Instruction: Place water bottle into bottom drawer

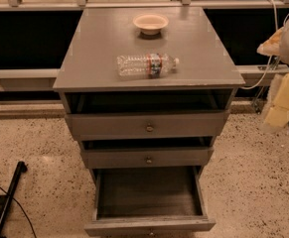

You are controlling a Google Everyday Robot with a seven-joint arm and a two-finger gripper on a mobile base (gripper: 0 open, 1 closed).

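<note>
The water bottle lies on its side on the grey cabinet top, near the front edge, with its white cap pointing right. The bottom drawer is pulled far out, and its dark inside holds nothing. My gripper is the pale yellow and white shape at the right edge of the camera view. It is to the right of the cabinet, apart from the bottle and holding nothing that I can see.
A beige bowl stands on the cabinet top behind the bottle. The top drawer and middle drawer are each pulled out a little. A black pole and cable lie on the speckled floor at lower left. A railing runs behind the cabinet.
</note>
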